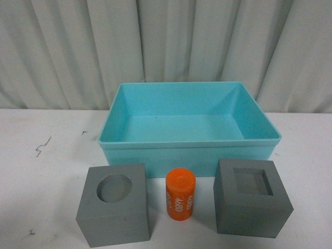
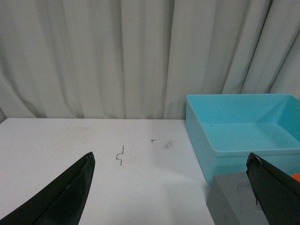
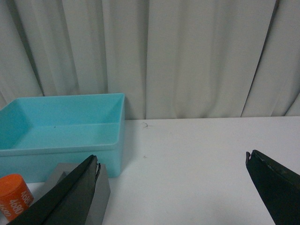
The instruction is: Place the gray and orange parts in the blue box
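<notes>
The blue box [image 1: 189,150] stands at the middle of the white table with nothing inside it. In front of it stand a gray cube with a round recess [image 1: 113,203], an orange cylinder with white digits [image 1: 180,193] and a gray cube with a square recess [image 1: 251,197]. Neither arm shows in the front view. My left gripper [image 2: 171,161] is open over bare table, the round-recess cube [image 2: 234,199] by one fingertip and the blue box [image 2: 243,129] beyond. My right gripper [image 3: 172,159] is open, with the square-recess cube [image 3: 98,197], the orange cylinder [image 3: 14,199] and the blue box [image 3: 63,131] to one side.
A pale pleated curtain [image 1: 166,46] hangs behind the table. Small dark scuff marks [image 1: 42,145] lie on the table to the left of the box. Bare white tabletop lies on both sides of the box.
</notes>
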{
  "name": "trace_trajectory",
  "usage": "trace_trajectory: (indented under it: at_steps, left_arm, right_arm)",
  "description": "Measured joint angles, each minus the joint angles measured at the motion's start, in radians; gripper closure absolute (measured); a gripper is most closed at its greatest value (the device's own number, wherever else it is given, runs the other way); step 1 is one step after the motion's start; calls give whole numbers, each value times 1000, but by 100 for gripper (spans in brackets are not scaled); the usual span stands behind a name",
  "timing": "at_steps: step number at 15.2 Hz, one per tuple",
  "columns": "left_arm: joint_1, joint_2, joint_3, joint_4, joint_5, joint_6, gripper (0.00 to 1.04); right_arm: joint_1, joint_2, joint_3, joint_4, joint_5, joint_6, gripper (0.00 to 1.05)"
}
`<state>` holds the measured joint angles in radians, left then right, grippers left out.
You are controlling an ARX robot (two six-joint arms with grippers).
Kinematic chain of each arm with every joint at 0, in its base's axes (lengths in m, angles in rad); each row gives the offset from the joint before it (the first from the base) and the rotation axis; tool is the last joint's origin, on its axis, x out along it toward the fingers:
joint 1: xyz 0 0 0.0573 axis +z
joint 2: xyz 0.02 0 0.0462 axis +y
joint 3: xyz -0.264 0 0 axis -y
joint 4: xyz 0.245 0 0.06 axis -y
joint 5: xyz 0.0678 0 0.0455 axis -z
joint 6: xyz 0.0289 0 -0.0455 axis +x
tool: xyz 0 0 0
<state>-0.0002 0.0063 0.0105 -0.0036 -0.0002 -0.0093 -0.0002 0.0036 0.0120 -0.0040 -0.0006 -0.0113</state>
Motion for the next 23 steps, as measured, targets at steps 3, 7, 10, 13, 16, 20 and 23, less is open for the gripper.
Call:
trace_trajectory:
  at_steps: [3,7,10,13,16,20,23]
  left_arm:
    - [0,0,0,0,0,0,7]
    - [0,0,0,0,0,0,7]
    - [0,0,0,0,0,0,7]
    - [0,0,0,0,0,0,7]
    - [0,0,0,0,0,0,7]
    - [0,0,0,0,0,0,7]
    - [0,0,0,0,0,0,7]
  right_arm:
    - [0,0,0,0,0,0,6]
    - [0,0,0,0,0,0,6]
    - [0,0,0,0,0,0,6]
    - [0,0,0,0,0,0,6]
    - [0,0,0,0,0,0,6]
    - [0,0,0,0,0,0,6]
    - [0,0,0,0,0,0,6]
